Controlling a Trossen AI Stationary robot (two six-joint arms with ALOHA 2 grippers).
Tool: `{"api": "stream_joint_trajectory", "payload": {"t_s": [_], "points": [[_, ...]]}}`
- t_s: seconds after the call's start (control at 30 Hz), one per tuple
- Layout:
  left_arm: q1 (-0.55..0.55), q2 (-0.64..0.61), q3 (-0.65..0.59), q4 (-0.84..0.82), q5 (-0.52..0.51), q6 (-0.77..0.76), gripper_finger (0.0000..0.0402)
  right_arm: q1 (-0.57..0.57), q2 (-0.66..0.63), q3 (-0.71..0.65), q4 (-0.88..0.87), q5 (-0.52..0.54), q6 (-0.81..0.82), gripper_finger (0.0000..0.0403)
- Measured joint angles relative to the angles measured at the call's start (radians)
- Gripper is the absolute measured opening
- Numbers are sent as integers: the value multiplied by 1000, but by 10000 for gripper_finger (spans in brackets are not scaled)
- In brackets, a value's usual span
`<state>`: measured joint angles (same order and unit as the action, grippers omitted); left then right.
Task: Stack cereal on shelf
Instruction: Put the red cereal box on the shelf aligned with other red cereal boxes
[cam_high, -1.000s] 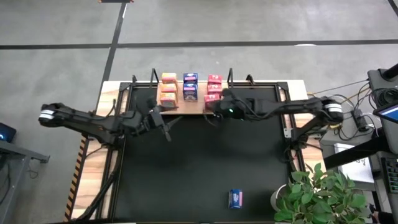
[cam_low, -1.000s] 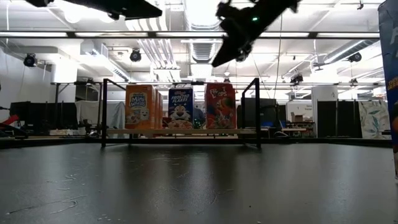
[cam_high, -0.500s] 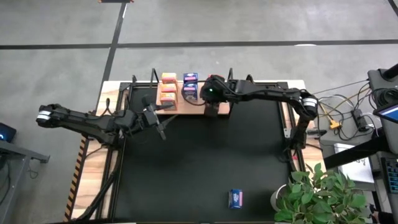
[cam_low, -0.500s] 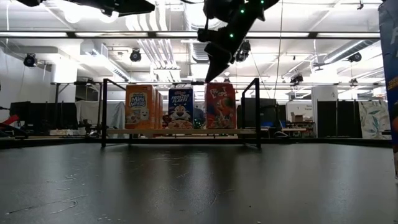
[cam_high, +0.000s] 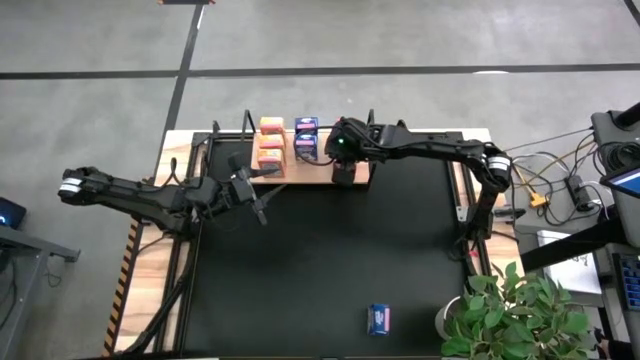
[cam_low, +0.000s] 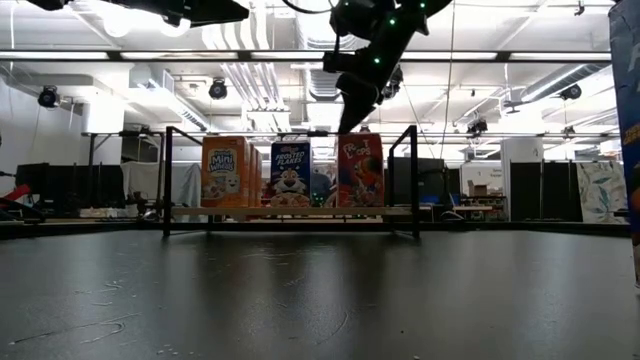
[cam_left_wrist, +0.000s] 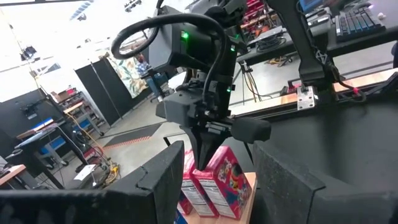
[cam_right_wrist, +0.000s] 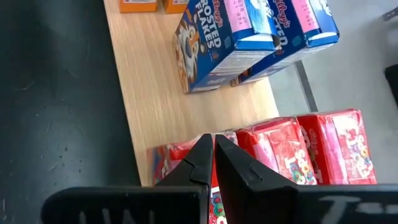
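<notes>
Clearly "Frosted Flakes" on blue cereal box.

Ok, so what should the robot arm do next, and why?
Probably lift the right gripper straight up off the red boxes: it is shut, holding nothing, at the front red box on the shelf. One blue box lies alone on the mat, likely next. The left gripper waits open beside the shelf.
</notes>
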<state>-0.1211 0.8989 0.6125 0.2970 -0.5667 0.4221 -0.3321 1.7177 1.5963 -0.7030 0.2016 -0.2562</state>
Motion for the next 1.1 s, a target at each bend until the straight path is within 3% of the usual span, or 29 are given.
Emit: {"api": "stream_joint_trajectory", "payload": {"t_s": [0.4,0.6,0.77,0.93,1.1], "points": [[0,0,0,1,0,3,175,34,-87,0,-29,-7,20,11],[0,0,0,-2,1,4,175,40,-115,-13,-156,-156,95,11],[0,3,0,-5,1,2,175,38,-113,-76,-189,-147,115,11],[0,3,0,-8,1,-3,175,37,-113,-117,-189,-51,113,11],[0,3,0,-8,1,-4,175,26,-113,-129,-174,-19,99,11]]}}
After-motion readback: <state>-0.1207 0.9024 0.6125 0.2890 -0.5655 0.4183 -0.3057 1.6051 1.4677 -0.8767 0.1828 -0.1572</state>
